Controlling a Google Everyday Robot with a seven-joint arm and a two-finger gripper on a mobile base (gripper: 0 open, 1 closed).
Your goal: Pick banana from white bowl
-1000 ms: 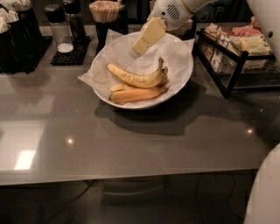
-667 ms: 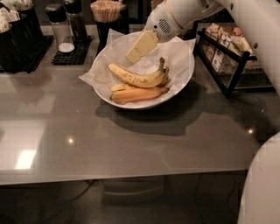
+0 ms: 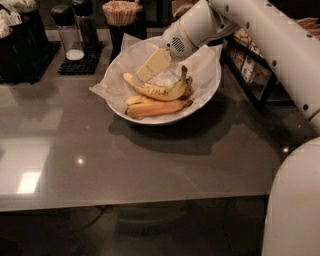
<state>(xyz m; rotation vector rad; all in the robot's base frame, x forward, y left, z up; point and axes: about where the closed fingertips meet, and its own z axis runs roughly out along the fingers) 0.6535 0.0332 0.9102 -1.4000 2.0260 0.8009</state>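
Observation:
The white bowl point(image 3: 210, 87), lined with crumpled white paper, stands on the grey table point(image 3: 150, 170) at the back centre. The speckled yellow banana point(image 3: 160, 91) lies on top in the bowl with its stem up at the right. A smoother orange-yellow banana point(image 3: 160, 108) lies under it toward the front, and a smaller pale one point(image 3: 136, 99) peeks out at the left. My gripper point(image 3: 151, 66) hangs inside the bowl, right above the speckled banana's left end, reaching down from the white arm point(image 3: 260, 30) at the upper right. It holds nothing that I can see.
Two shakers on a black mat point(image 3: 75, 40) and a cup of wooden sticks point(image 3: 120, 12) stand behind the bowl on the left. A black bin point(image 3: 20, 37) is at the far left. A black wire rack point(image 3: 250, 75) stands right of the bowl. My white base point(image 3: 295, 200) fills the lower right.
My gripper has moved down and to the left inside the bowl, closer to the speckled banana's left end. The bananas have not moved.

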